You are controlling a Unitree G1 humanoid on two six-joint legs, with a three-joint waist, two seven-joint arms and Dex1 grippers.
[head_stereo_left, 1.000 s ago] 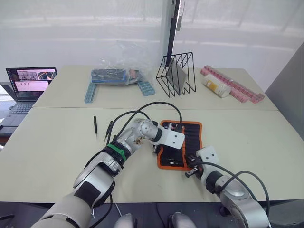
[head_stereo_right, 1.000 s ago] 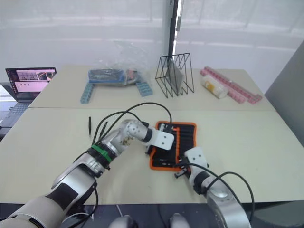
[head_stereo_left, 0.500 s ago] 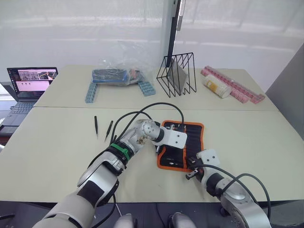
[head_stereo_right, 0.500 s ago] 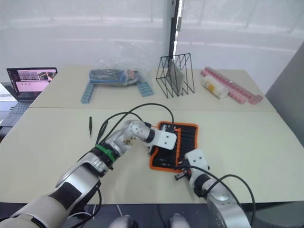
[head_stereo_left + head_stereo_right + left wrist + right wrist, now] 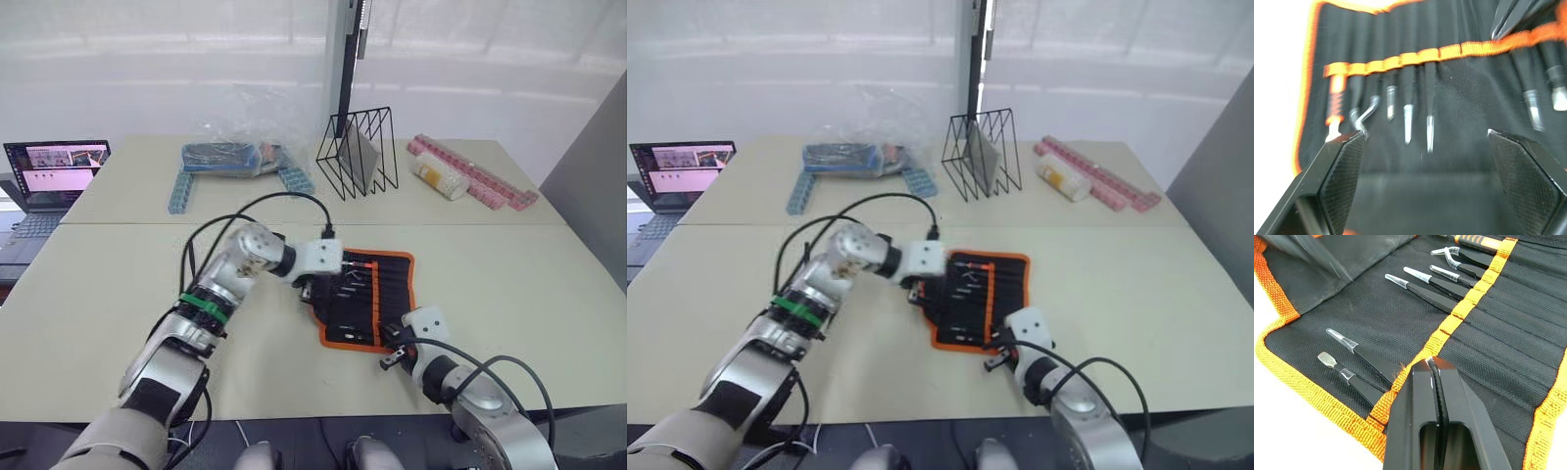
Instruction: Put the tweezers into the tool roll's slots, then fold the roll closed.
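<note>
The left gripper (image 5: 306, 290) has drawn back to the tool roll's (image 5: 377, 294) left edge.

Far table edge — laptop (image 5: 54, 171), plastic bag (image 5: 240, 147), wire rack (image 5: 358, 152), pink blocks (image 5: 480, 176).

We noted left arm (image 5: 201, 318): silver-grey metal shell segments, green band round forearm, dark joint rings. Black cables (image 5: 257, 203) looped loose from forearm to white boxy wrist block (image 5: 315, 258). Left gripper (image 5: 1422, 147) fingers (image 5: 1344, 169) were black, angular, with fine cross-hatched texture on pads. Right arm (image 5: 490, 426) had same silver-grey shells, black cable (image 5: 509, 364) arching over it, white wrist housing (image 5: 424, 323). Right gripper (image 5: 1432, 367) fingers were glossy black, tapered, with slotted cut-out near base.
</note>
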